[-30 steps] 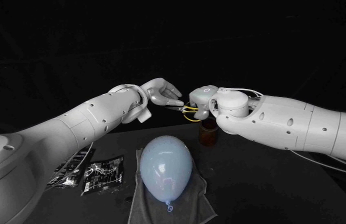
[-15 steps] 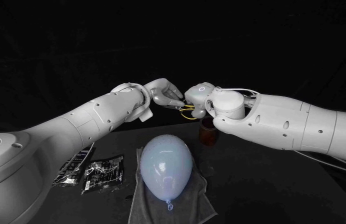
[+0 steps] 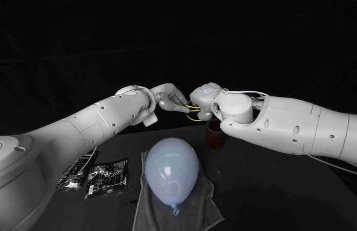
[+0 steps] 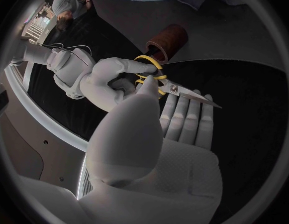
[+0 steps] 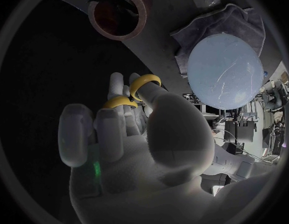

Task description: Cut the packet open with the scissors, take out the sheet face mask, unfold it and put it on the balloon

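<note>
Right hand (image 3: 205, 98) has shifted toward 9 o'clock, closing on the left hand (image 3: 169, 96) above the counter (image 3: 282, 190). Its fingers sit through the yellow loops of the scissors (image 4: 175, 89), gripping them. The left hand's thumb presses near the pivot while the blades lie across its fingers (image 4: 181, 119), so both hands hold the scissors. Below, the balloon (image 3: 171, 170) rests on a grey cloth (image 3: 205, 210). A packet (image 3: 106, 177) lies flat at the balloon's 9 o'clock, with a second packet (image 3: 74, 171) just beyond. A brown cup (image 3: 214, 135) stands at the balloon's 1 o'clock.
</note>
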Robot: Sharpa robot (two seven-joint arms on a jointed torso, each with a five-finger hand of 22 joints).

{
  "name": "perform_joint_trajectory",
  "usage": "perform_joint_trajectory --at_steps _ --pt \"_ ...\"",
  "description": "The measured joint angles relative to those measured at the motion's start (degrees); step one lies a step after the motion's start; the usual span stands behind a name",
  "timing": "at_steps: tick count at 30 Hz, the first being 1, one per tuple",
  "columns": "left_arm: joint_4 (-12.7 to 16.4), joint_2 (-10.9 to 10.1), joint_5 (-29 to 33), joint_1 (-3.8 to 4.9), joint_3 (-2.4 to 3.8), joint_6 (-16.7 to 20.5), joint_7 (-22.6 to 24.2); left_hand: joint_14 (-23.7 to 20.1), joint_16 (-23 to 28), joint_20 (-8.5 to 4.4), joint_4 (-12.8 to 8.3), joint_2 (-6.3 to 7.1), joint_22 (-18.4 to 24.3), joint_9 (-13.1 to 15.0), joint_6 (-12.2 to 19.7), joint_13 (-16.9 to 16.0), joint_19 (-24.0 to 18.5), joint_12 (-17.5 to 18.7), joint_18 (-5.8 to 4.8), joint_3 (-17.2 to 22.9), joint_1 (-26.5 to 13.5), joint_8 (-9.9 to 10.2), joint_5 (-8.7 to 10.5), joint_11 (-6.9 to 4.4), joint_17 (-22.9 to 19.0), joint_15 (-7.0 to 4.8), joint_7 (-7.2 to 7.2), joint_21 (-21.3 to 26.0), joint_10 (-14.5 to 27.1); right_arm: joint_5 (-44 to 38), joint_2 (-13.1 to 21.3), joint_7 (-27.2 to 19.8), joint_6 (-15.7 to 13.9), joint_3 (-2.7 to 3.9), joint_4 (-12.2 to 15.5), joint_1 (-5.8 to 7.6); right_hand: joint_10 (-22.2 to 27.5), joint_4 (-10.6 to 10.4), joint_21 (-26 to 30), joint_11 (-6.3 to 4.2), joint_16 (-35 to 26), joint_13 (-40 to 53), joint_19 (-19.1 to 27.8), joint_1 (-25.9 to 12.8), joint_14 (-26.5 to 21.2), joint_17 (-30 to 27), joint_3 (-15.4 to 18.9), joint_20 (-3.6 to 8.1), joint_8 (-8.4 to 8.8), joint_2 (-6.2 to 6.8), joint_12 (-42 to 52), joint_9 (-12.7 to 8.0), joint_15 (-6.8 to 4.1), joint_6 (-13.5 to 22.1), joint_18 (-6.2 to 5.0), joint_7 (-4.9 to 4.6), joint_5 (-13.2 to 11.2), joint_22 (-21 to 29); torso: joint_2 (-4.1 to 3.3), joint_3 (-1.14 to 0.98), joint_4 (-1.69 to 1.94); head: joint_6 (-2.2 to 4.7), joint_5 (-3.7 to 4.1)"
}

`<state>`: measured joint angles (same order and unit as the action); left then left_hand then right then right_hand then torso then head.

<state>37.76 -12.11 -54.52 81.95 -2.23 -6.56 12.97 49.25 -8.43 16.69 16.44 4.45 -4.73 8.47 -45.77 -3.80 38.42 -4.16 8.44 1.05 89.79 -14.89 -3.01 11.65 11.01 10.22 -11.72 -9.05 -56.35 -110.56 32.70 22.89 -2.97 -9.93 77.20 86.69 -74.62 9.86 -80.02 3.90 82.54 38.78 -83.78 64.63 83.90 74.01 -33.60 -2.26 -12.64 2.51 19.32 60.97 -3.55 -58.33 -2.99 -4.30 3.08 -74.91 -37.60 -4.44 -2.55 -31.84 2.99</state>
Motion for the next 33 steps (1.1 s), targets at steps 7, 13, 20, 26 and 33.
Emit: perform_joint_trajectory --at_steps 7,13,20,26,33 --pt "0.1 0.1 0.0 -0.18 -0.02 -1.9 -0.5 2.6 -0.9 -0.12 -0.1 -1.63 -0.1 0.3 -2.0 0.0 1.3 0.0 -0.01 0.2 1.0 -0.4 0.0 -0.82 0.5 -0.81 -0.47 -0.7 -2.3 -0.5 0.0 0.1 -0.3 -0.01 0.3 0.0 0.0 0.0 0.0 0.0 0.0 0.0 0.0 0.0 0.1 0.0 -0.1 0.0 0.01 0.0 0.1 0.1 -0.14 0.0 0.0 0.0 0.0 0.0 0.0 -0.02 -0.01 -0.22 -0.08" --pt "0.3 0.1 0.2 -0.23 -0.01 -3.0 -0.7 5.8 -2.4 -0.1 0.1 -5.1 -0.5 0.7 -4.8 0.0 3.8 -0.5 1.29 3.2 2.7 -1.2 0.25 -2.03 1.4 -2.13 -0.44 -2.1 -5.6 -0.9 -0.1 0.1 -0.4 -0.09 0.3 -0.07 0.0 0.1 0.0 0.0 -0.1 0.0 0.0 0.3 0.1 -0.1 -0.2 -0.01 0.0 0.27 0.1 0.1 -0.14 0.0 0.0 0.01 0.0 0.0 0.02 0.01 -0.02 -0.52 -0.01" --pt "0.3 0.0 0.5 -0.17 0.02 -3.6 -0.7 9.0 -3.5 -0.51 1.9 -6.2 -0.7 1.4 -7.5 0.0 5.2 -0.4 1.33 7.7 3.5 -2.3 0.5 -3.29 2.7 -3.63 0.79 -2.8 -9.2 -1.3 -0.1 0.0 -0.3 -0.15 0.0 -0.12 0.0 1.6 0.8 0.0 -0.1 -0.9 0.0 0.8 0.2 -0.5 -1.9 -0.01 0.15 0.82 -1.5 0.4 -0.13 0.1 0.0 -0.14 0.0 0.0 0.08 0.02 0.03 -0.74 -0.01" --pt "0.4 -0.2 0.7 -0.18 0.02 -4.1 -0.7 10.8 -4.0 -0.5 2.1 -8.2 -0.7 3.2 -8.7 0.0 5.6 0.0 1.33 12.9 4.6 -3.3 0.15 -3.25 4.2 -4.46 1.19 -3.3 -11.7 -1.4 -0.1 0.0 -0.3 -0.17 -0.1 -0.17 0.2 2.6 3.6 -0.23 -1.1 -3.2 0.1 0.8 0.2 -2.3 -5.1 -0.13 1.49 2.61 -5.0 0.3 -0.09 0.9 0.0 -0.61 0.0 0.0 0.08 0.05 0.03 -0.85 -0.01" --pt "0.3 -0.4 1.1 -0.17 0.01 -5.3 -1.2 10.9 -4.0 -0.5 1.9 -5.17 -0.5 5.3 -8.7 0.0 5.6 0.5 1.33 22.4 1.6 -4.3 0.37 -3.26 5.6 -4.37 1.18 -3.3 -12.1 -1.4 0.0 -0.2 -2.3 -0.18 -0.5 -0.17 10.9 -6.0 32.9 -1.01 -17.4 -13.3 14.6 -0.1 -6.7 -26.4 -10.7 -2.11 8.59 8.44 -15.5 -6.4 2.74 7.3 -4.76 -1.32 -0.1 3.0 0.08 0.05 0.01 -0.98 0.04"
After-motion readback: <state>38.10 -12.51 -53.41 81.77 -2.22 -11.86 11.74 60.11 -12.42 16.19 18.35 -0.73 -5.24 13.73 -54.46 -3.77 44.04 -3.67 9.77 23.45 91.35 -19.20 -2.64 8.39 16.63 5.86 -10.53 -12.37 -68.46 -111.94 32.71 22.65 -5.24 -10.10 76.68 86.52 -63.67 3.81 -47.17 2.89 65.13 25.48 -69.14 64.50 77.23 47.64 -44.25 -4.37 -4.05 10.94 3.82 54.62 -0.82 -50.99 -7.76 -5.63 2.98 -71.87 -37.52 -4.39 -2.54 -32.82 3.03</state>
